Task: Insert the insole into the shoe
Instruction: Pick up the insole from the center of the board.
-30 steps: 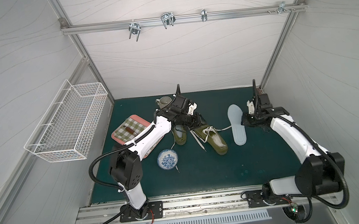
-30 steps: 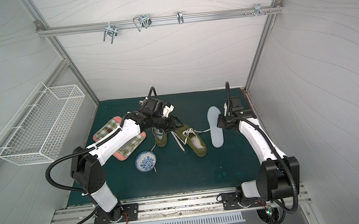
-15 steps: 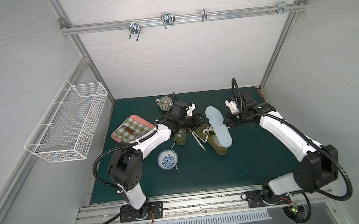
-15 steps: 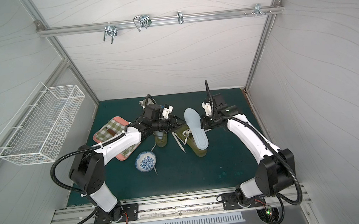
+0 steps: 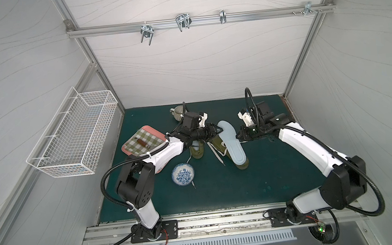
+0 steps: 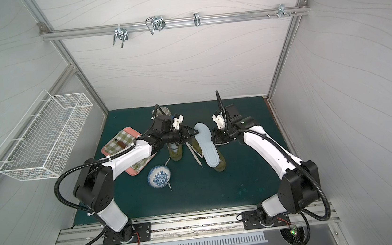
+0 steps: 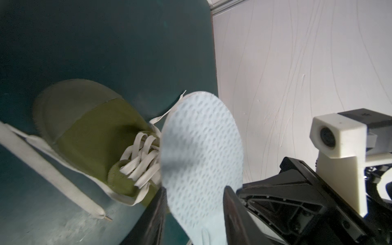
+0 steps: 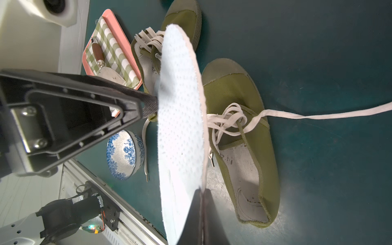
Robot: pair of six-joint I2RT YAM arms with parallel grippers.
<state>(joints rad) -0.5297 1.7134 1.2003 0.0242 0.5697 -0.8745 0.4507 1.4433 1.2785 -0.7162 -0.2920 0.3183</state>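
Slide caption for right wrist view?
Right end effector shut on perforated insole, held over an olive-green canvas shoe.

Left arm point(image 5: 163, 153) and right arm point(image 5: 302, 142) bend inward over the counter point(image 5: 268, 175), wrists turned toward each other near its middle. The right claw point(image 5: 239, 136) is pinched tight on one edge of the insole point(image 5: 233, 146). The left claw point(image 5: 218, 132) stands partly spread, a finger on either side of it.

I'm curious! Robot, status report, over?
Right jaws shut on pale-blue foam insole. Left jaws open astride it. Held over olive canvas shoe, not inside. White laces loose at its mouth.
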